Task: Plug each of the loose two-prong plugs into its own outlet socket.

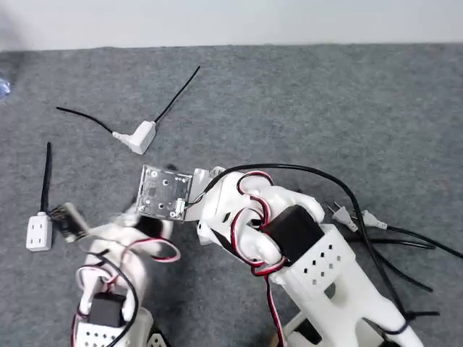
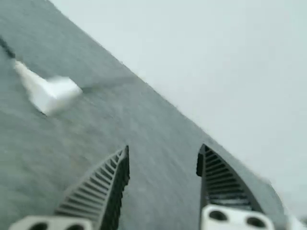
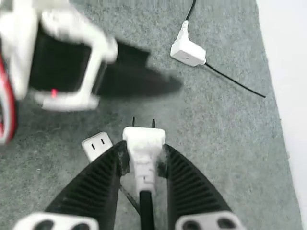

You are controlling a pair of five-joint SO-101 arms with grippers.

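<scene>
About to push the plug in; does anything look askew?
Yes: the plug in the right gripper sits beside the outlet socket, its prongs pointing past it rather than into the slots.

The gripper (image 3: pixel 144 148) clamps a white plug (image 3: pixel 144 138), apparently beside an outlet socket (image 3: pixel 97 145).

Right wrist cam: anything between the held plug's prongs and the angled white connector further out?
Yes. In the right wrist view, the left gripper, dark and blurred, reaches in between plug and angled white connector.
</scene>
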